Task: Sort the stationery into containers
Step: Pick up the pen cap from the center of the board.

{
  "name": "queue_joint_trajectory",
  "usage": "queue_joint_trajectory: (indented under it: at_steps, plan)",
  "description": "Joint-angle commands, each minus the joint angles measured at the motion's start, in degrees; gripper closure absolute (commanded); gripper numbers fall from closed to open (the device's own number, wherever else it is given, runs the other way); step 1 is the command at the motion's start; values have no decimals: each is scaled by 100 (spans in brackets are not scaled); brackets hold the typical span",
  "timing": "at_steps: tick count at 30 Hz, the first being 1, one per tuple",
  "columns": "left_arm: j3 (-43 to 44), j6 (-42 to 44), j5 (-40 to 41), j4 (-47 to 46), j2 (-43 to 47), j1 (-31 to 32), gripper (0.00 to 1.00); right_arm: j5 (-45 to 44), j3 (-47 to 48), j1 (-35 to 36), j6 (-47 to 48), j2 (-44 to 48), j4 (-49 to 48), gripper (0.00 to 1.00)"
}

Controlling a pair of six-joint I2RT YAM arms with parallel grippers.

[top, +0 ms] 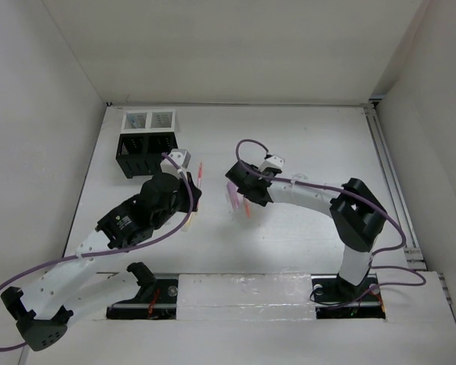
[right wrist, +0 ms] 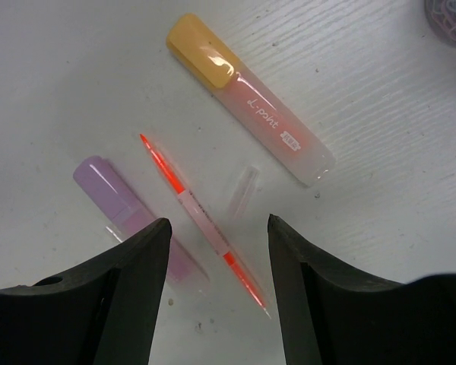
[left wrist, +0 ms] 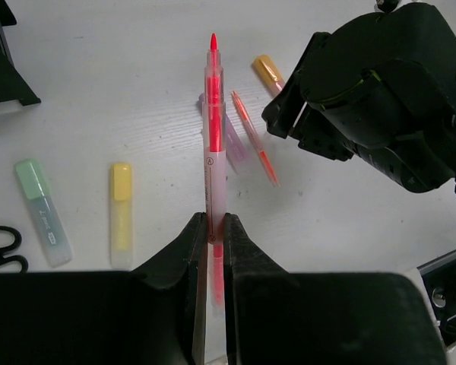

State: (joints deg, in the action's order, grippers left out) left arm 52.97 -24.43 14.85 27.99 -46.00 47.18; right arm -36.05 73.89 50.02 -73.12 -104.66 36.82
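My left gripper (left wrist: 213, 224) is shut on a thin red pen (left wrist: 211, 144), held above the table with its tip pointing away; from above the pen (top: 201, 173) sticks out past the gripper (top: 193, 187). My right gripper (right wrist: 219, 228) hangs open just over a thin orange pen (right wrist: 201, 217), which lies between a purple marker (right wrist: 129, 209) and an orange marker (right wrist: 247, 95). A green marker (left wrist: 42, 209), a yellow marker (left wrist: 121, 213) and black-handled scissors (left wrist: 0, 247) lie on the table. The black container (top: 146, 152) and the white container (top: 148, 120) stand at the back left.
A small clear cap (right wrist: 243, 190) lies beside the orange pen. A round greyish piece (right wrist: 450, 15) shows at the right wrist view's top corner. The right arm's black wrist (left wrist: 380, 91) hangs close to the held pen's right. White walls enclose the table.
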Motion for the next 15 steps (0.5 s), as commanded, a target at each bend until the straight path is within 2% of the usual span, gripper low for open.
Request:
queue_joint_trajectory:
  at_steps: [1,15]
  plan:
    - [-15,34,-79,-188,38,19,100,-104,82,-106,-106,-72,-183,41]
    - [-15,34,-132,-241,91,19,100,134,29,-291,9,-458,-483,43]
